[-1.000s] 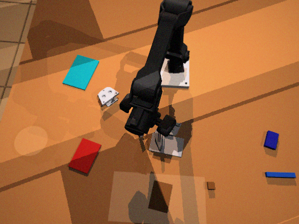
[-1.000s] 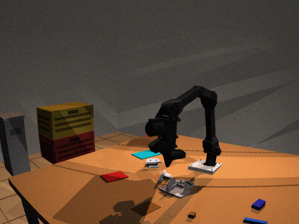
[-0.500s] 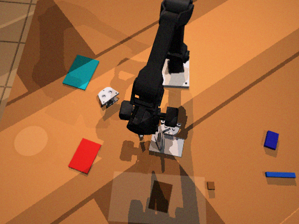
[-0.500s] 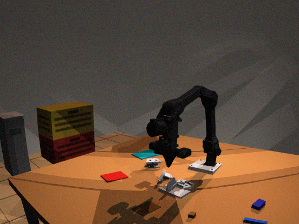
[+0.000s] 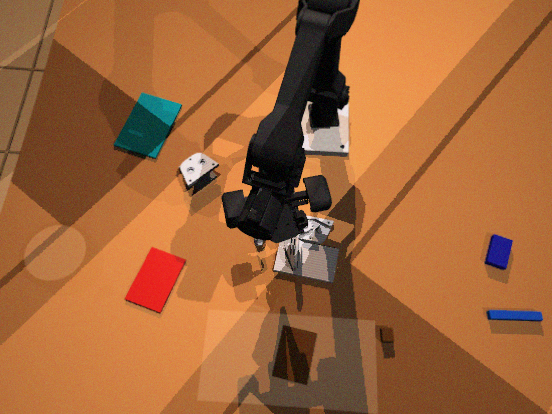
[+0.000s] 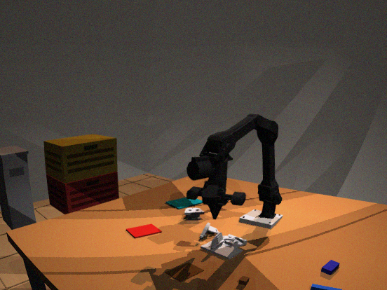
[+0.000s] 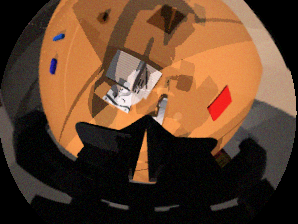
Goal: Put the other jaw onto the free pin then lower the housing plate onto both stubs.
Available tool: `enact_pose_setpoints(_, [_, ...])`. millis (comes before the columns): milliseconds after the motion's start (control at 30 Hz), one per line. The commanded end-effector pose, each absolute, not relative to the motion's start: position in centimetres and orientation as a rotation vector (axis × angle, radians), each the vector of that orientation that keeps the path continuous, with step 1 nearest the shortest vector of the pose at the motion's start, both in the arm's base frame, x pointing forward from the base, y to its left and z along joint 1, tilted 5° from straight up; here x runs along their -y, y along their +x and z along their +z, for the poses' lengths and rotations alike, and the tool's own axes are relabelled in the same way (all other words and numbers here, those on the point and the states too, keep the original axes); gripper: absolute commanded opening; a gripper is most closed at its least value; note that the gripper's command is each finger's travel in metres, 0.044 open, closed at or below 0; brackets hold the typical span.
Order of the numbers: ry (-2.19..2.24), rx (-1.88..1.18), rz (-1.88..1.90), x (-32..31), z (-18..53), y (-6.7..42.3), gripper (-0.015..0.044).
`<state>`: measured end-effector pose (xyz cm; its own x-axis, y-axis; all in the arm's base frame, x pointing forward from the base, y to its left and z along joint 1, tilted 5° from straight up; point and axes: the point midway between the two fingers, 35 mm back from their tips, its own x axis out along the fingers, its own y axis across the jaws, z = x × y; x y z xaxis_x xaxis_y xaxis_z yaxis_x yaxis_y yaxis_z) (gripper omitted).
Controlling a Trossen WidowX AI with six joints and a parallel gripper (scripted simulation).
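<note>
My gripper (image 6: 214,216) (image 7: 147,117) is shut and empty, pointing down above the table; the arm hides its tips in the top view. The grey base (image 5: 322,262) (image 6: 229,253) (image 7: 117,69) lies on the table with upright fins. A pale jaw (image 5: 315,230) (image 6: 235,240) (image 7: 117,98) sits at its arm-side edge. The loose jaw (image 6: 209,229) (image 7: 162,109) lies beside the base, apart from it, and is mostly hidden under the hand in the top view. The white housing plate (image 5: 198,169) (image 6: 193,211) stands away from the base, on the teal panel's side. The pins cannot be made out.
A teal panel (image 5: 150,125) (image 6: 184,202) and a red panel (image 5: 156,280) (image 6: 144,230) (image 7: 220,103) lie on the table. A dark blue block (image 5: 499,251) (image 6: 330,267), a blue bar (image 5: 515,315), a small brown block (image 5: 386,334) and a brown tile (image 5: 295,355) lie farther out.
</note>
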<state>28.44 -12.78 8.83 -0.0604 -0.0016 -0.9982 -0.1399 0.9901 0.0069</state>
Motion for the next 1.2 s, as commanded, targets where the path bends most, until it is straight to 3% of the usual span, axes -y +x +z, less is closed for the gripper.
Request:
enact_pose_setpoints(0, [-0.123, -1.624, 0.132, 12.7, 8.8, 28.4, 0.0])
enact_pose_setpoints(1167, [-0.123, -1.624, 0.132, 12.7, 3.5, 28.2, 0.0])
